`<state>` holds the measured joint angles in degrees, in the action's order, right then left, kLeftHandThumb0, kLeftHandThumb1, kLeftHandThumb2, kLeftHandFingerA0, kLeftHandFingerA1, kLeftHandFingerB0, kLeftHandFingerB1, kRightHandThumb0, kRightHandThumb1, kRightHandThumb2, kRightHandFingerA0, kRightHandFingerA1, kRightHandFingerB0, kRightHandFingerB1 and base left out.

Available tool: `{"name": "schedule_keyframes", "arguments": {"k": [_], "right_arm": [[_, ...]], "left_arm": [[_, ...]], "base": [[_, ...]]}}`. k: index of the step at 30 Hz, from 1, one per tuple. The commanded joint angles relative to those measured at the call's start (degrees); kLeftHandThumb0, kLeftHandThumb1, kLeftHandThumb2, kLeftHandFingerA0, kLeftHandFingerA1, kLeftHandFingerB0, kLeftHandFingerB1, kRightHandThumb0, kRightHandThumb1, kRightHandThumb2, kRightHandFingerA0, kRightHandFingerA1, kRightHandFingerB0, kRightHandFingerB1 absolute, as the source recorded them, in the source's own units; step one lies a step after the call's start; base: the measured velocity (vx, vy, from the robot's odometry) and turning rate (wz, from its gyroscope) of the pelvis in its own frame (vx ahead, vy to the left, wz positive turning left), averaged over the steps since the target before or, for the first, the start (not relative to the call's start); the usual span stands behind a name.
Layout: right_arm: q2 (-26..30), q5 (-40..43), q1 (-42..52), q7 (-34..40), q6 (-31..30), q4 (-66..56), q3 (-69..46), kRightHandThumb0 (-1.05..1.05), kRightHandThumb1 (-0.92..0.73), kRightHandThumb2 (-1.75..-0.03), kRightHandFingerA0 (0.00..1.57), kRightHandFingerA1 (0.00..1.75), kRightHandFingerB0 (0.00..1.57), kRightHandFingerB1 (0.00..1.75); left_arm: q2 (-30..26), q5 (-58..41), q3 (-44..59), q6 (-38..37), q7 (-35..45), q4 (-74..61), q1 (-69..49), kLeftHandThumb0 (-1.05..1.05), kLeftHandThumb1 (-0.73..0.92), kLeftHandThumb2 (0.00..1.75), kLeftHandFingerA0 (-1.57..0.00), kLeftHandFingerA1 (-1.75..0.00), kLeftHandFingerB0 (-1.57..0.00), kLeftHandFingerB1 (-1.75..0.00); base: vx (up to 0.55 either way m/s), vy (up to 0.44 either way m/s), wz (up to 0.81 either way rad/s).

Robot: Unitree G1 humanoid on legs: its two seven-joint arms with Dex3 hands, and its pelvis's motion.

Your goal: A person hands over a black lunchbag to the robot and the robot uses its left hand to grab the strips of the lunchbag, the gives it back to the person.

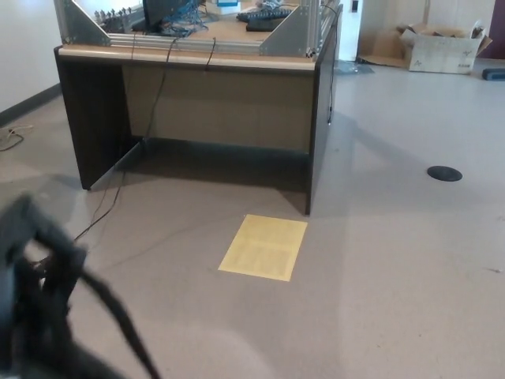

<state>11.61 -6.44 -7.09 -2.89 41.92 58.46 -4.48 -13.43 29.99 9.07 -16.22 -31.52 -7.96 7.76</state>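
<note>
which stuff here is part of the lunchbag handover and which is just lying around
Part of the job:
- black lunchbag strips, blurred at the lower left corner
- left hand, a dark blur, state unclear

Just lying about:
- desk
- yellow sheet on the floor
- cardboard box
- round floor cover
</note>
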Motion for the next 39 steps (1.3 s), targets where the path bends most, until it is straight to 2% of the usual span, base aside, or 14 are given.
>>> {"name": "schedule_keyframes", "arguments": {"k": [1, 5, 7, 14, 15, 16, 17, 23, 24, 25, 26, 27, 34, 39], "right_arm": [[1.83, 1.82, 0.47, -1.87, 0.61, 1.66, -0.92, -0.75, -0.72, -0.67, 0.52, 0.47, 0.42, 0.41], [1.82, 1.23, 0.2, -1.4, 0.6, 1.66, -0.56, -0.74, -0.78, -0.64, 0.54, 0.46, 0.45, 0.4], [1.8, 1.23, 0.21, -1.5, 0.17, 1.59, -0.52, -0.81, -0.71, -0.69, 0.52, 0.47, 0.42, 0.41], [1.25, 2.19, 0.25, -2.11, 0.19, 1.55, -1.0, -0.76, -0.72, -0.67, 0.51, 0.46, 0.43, 0.41], [1.26, 2.2, 0.32, -2.2, 0.11, 1.51, -0.98, -0.73, -0.64, -1.04, 0.47, 0.59, 0.29, 0.48], [1.33, 2.18, 0.42, -2.31, -0.04, 1.44, -0.96, -0.73, -0.64, -1.04, 0.47, 0.59, 0.29, 0.48], [1.33, 2.19, 0.5, -2.3, -0.01, 1.39, -0.97, -0.77, -0.72, -0.68, 0.5, 0.46, 0.42, 0.4], [1.16, 1.6, 0.52, -1.45, 0.66, 1.72, -0.79, -0.73, -0.77, -0.63, 0.54, 0.47, 0.46, 0.41], [1.01, 1.15, 0.7, -1.12, 0.8, 1.77, -0.48, -0.76, -0.61, -0.96, 0.48, 0.57, 0.42, 0.53], [0.96, 0.99, 0.77, -1.02, 0.87, 1.8, -0.37, -0.76, -0.61, -0.96, 0.48, 0.57, 0.42, 0.53], [0.92, 0.76, 0.59, -0.94, 0.59, 1.84, -0.17, -0.76, -0.78, -0.64, 0.54, 0.46, 0.46, 0.41], [0.88, 0.8, 0.49, -0.99, 0.52, 1.95, -0.18, -0.79, -0.71, -0.68, 0.53, 0.48, 0.43, 0.42], [0.68, 1.84, -0.19, -1.96, 0.06, 2.11, -0.66, -0.75, -0.71, -0.67, 0.53, 0.48, 0.43, 0.42], [1.03, 0.38, -0.49, -0.61, 0.1, 1.58, 0.1, -0.81, -0.73, -0.67, 0.53, 0.46, 0.43, 0.42]], "left_arm": [[-1.71, 15.48, 2.66, -27.75, -25.69, 0.05, -18.9, -0.17, 0.65, 0.58, -0.86, -1.75, -0.67, -1.72], [-4.8, 19.11, 1.22, -28.93, -31.78, 6.47, -21.7, -0.12, 0.6, 0.59, -0.82, -1.75, -0.68, -1.7], [-5.35, 20.02, 1.08, -27.59, -33.46, 7.79, -22.76, -0.13, 0.59, 0.6, -0.85, -1.75, -0.71, -1.68], [-7.95, 20.36, 1.99, -27.92, -36.34, 11.59, -23.23, -0.13, 0.62, 0.56, -0.78, -1.75, -0.65, -1.69], [-8.25, 20.32, 2.16, -28.16, -36.71, 11.8, -23.17, -0.15, 0.62, 0.56, -0.78, -1.75, -0.65, -1.69], [-8.53, 20.28, 2.32, -28.42, -36.95, 11.86, -23.07, -0.15, 0.62, 0.56, -0.78, -1.75, -0.65, -1.69], [-8.55, 20.14, 2.36, -28.54, -36.96, 11.91, -22.94, -0.16, 0.62, 0.57, -0.8, -1.75, -0.67, -1.7], [-9.51, 19.52, 2.54, -26.74, -35.31, 10.53, -17.53, -0.19, 0.64, 0.59, -0.85, -1.75, -0.68, -1.69], [-9.85, 18.98, 2.6, -26.77, -34.64, 10.12, -15.77, -0.18, 0.62, 0.6, -0.85, -1.75, -0.69, -1.68], [-10.02, 18.88, 2.59, -26.87, -34.63, 10.1, -15.25, -0.18, 0.62, 0.6, -0.85, -1.75, -0.69, -1.68], [-10.93, 18.8, 2.42, -27.06, -34.13, 10.07, -12.36, -0.17, 0.6, 0.6, -0.84, -1.75, -0.68, -1.68], [-11.37, 18.76, 1.93, -26.03, -32.94, 9.16, -7.69, -0.17, 0.56, 0.62, -0.85, -1.75, -0.66, -1.72], [-12.89, 18.43, -1.53, -22.6, -27.57, 11.26, 10.11, -0.18, 0.6, 0.57, -0.85, -1.72, -0.68, -1.66], [-12.91, 19.9, -6.07, -20.19, -24.3, 17.14, 27.01, -0.16, 0.64, 0.54, -0.76, -1.75, -0.61, -1.65]], "base": [[0.0, 0.0, 0.0], [0.0, 0.0, 0.0], [0.0, 0.0, 0.0], [0.0, 0.0, 0.0], [0.0, 0.0, 0.0], [0.0, 0.0, 0.0], [0.0, 0.0, 0.0], [0.0, 0.0, 0.0], [0.0, 0.0, 0.0], [0.0, 0.0, 0.0], [0.0, 0.0, 0.0], [0.0, 0.0, 0.0], [0.0, 0.0, 0.0], [0.0, 0.0, 0.0]]}}
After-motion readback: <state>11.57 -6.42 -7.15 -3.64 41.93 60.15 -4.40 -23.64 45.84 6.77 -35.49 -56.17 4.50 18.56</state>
